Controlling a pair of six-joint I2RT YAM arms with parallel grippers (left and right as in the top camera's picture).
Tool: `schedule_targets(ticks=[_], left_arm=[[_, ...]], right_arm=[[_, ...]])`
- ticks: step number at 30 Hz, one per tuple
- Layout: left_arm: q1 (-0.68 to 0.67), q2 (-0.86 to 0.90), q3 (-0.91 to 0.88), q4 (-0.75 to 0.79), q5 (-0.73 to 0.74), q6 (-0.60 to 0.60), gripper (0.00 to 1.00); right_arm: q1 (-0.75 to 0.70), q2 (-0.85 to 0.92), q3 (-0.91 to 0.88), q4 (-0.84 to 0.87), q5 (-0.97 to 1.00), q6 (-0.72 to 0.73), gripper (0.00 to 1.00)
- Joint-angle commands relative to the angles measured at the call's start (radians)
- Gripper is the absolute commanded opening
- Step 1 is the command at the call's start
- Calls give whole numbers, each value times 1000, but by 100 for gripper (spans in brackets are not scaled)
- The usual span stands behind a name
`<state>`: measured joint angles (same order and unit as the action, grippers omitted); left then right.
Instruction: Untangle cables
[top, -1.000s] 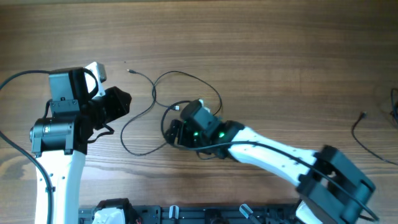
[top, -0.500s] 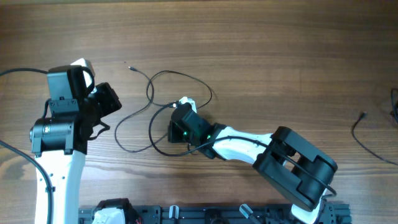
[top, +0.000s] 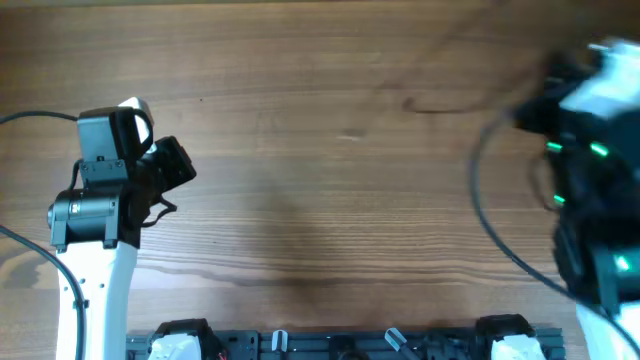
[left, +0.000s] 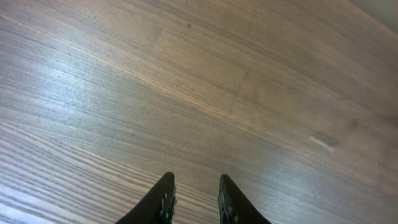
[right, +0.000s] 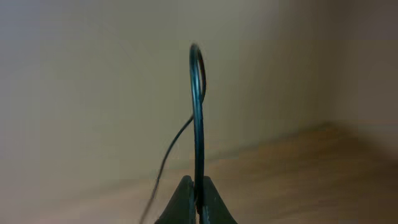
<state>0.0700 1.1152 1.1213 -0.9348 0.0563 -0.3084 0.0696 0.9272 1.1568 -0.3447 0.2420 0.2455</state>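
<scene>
At the wrist views: right gripper (right: 196, 186) fully closed on a thin black flexible cable (right: 198, 112), which rises straight above its fingertips into a small loop, one strand trailing down beside them. The left gripper (left: 196, 180) is narrowly parted and holds nothing; brown wood-grain worktop (left: 186, 74) lies beneath it.

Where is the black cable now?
Pinched in the right tool, the cable loops upward in the right wrist view, at the right end of the table.

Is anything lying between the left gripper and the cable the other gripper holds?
Nothing visible does. Only bare table separates the left gripper from the cable, which is pinched in the right gripper.
</scene>
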Motion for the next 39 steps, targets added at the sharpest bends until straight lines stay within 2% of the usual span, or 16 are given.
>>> schedule_targets(ticks=[1, 5, 9, 11, 13, 16, 21, 24, 25, 26, 28, 30, 32, 33, 36, 39], left_arm=[[-3, -2, 8, 2, -10, 17, 25], [-3, -2, 8, -2, -9, 16, 25], [-3, -2, 8, -26, -9, 17, 25], [-3, -2, 8, -32, -9, 17, 25], [-3, -2, 8, -31, -9, 17, 25], [-3, -2, 8, -32, -9, 16, 25], [-3, 0, 8, -31, -9, 16, 25], [-3, 15, 8, -32, -9, 16, 25], [-3, 23, 8, -31, -8, 16, 25], [-3, 34, 8, -32, -8, 16, 25], [-3, 43, 8, -31, -1, 16, 25], [-3, 43, 8, -31, -1, 16, 25], [-3, 43, 8, -31, -1, 16, 25], [-3, 43, 8, -31, 0, 16, 25], [-3, 43, 8, -32, 14, 16, 25], [-3, 43, 8, -32, 14, 16, 25]], right_arm=[[-269, -67, 11, 19, 138, -101, 4], [-499, 29, 11, -1, 27, -96, 4], [-530, 230, 11, 47, 0, -85, 4], [-543, 400, 11, 86, -16, -83, 4], [-592, 517, 11, 91, -38, 4, 4], [-736, 658, 11, 90, -232, 116, 4], [-1000, 785, 11, 98, -479, 327, 4], [-1077, 801, 11, 97, -560, 418, 4], [-1083, 801, 11, 93, -566, 437, 19], [-1082, 801, 11, 73, -566, 473, 53], [-1077, 801, 11, 5, -565, 629, 100], [-1075, 801, 11, -88, -566, 813, 100], [-1074, 801, 11, -206, -600, 858, 100], [-1065, 801, 11, -269, -640, 833, 100], [-995, 801, 11, -353, -805, 596, 100], [-827, 801, 10, -445, -702, 446, 100]])
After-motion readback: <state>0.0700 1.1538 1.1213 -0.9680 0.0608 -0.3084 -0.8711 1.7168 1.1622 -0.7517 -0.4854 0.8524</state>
